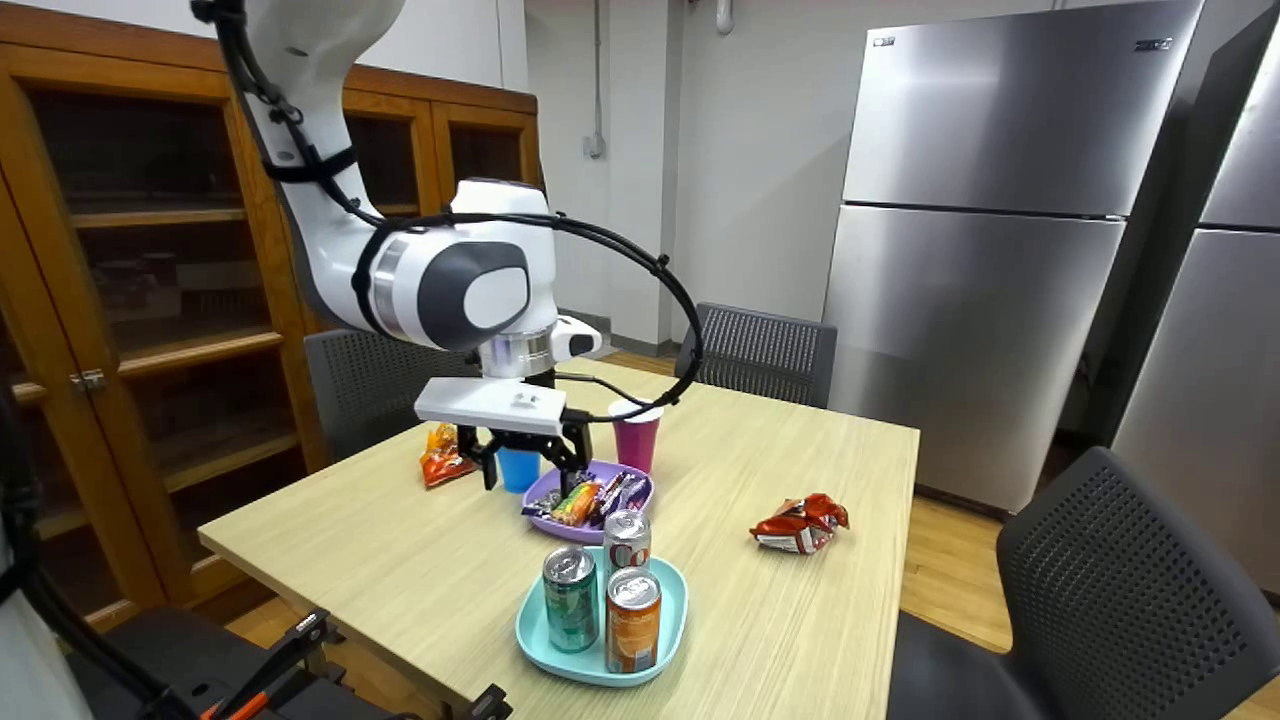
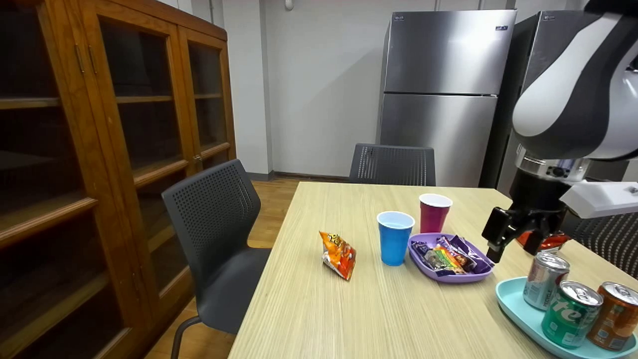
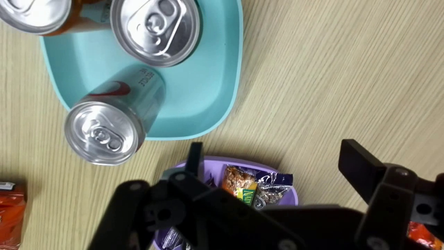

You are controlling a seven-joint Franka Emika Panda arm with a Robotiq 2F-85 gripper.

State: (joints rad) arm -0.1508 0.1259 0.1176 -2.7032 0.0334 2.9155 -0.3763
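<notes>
In an exterior view, a glossy orange snack bag (image 1: pixel 445 457) lies left of the black two-fingered tool (image 1: pixel 529 487), which hangs spread and empty, with nothing gripped yet. Beyond it stands a blue plastic cup (image 1: pixel 518 470); just below the tool, a purple plastic dish (image 2: pixel 452 278) already holds wrapped snack bars (image 1: pixel 577 506). In front, a green can (image 1: pixel 571 605), a silver can (image 1: pixel 627 552) and an orange metal can (image 1: pixel 633 625) stand upright on a teal plastic tray (image 1: pixel 674 605) (that group looks settled). A magenta plastic cup (image 1: pixel 636 447) stands beyond and right; farther right of the tool, a crumpled red snack bag (image 1: pixel 800 523) lies loose on the pale wooden desk (image 1: pixel 780 620).
</notes>
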